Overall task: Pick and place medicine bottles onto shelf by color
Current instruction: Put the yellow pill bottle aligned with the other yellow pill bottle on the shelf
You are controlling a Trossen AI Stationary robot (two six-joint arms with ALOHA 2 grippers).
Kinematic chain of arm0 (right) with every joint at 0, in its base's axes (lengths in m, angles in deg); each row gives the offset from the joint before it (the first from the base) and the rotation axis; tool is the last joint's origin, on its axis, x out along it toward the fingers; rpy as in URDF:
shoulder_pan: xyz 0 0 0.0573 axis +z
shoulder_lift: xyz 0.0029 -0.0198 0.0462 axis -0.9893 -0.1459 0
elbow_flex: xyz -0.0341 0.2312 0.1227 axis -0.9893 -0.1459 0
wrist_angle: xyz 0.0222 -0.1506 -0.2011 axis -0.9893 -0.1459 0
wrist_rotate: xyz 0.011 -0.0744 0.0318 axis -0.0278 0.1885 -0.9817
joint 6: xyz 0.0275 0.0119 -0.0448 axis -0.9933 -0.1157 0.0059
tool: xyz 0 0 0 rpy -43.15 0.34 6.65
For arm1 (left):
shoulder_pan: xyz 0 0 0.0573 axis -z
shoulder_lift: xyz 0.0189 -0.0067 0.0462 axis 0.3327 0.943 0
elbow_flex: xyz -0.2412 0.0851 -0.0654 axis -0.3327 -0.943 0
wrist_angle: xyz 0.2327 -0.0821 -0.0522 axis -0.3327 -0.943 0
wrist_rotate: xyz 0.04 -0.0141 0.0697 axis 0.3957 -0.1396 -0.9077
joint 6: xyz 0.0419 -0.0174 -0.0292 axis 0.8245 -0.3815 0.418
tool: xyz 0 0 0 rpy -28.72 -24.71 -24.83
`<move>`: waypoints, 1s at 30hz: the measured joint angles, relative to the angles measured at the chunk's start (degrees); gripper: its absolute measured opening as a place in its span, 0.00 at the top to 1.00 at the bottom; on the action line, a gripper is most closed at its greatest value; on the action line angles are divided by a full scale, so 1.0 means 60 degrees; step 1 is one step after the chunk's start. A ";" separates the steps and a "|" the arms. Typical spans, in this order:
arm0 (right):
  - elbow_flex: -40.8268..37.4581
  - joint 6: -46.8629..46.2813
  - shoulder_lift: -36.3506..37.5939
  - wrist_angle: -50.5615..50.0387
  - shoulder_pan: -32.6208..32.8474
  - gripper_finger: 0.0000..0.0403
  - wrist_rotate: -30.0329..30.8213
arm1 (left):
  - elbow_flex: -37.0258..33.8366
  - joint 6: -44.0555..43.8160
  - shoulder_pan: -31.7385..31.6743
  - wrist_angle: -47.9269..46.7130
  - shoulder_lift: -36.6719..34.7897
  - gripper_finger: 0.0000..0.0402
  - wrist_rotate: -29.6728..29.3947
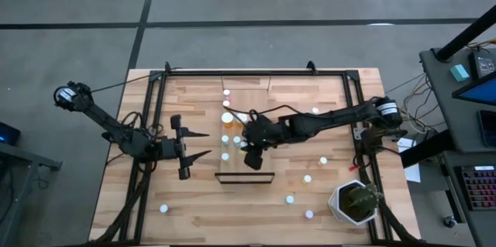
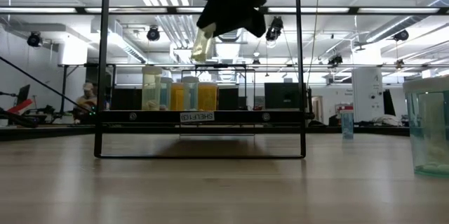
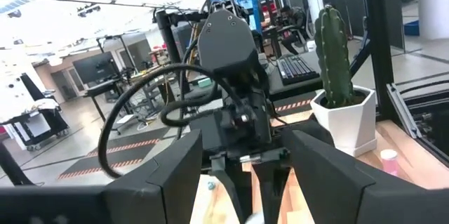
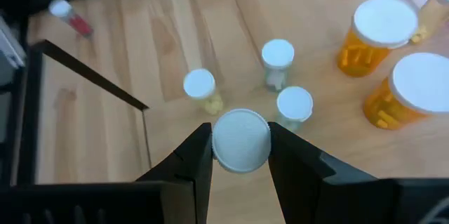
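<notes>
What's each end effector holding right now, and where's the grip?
The right end effector holds a bottle by its white cap, one finger on either side, above the shelf. The left end effector is open and empty.

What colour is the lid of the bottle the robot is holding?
White, on the bottle in the right gripper; clearest in the right wrist view.
</notes>
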 joint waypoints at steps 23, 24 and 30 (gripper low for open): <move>0.0975 0.0826 -0.1546 -0.0769 -0.0069 0.73 -0.0070 | -0.0285 0.0004 0.0000 0.0013 -0.0390 0.50 0.0010; 0.0975 0.1011 -0.1570 -0.0694 -0.0069 0.73 -0.0070 | -0.0285 0.0004 0.0000 0.0015 -0.0387 0.50 0.0010; 0.0964 0.2329 -0.1577 -0.0365 -0.0088 0.73 -0.0677 | -0.0289 0.0004 0.0000 0.0011 -0.0390 0.50 0.0010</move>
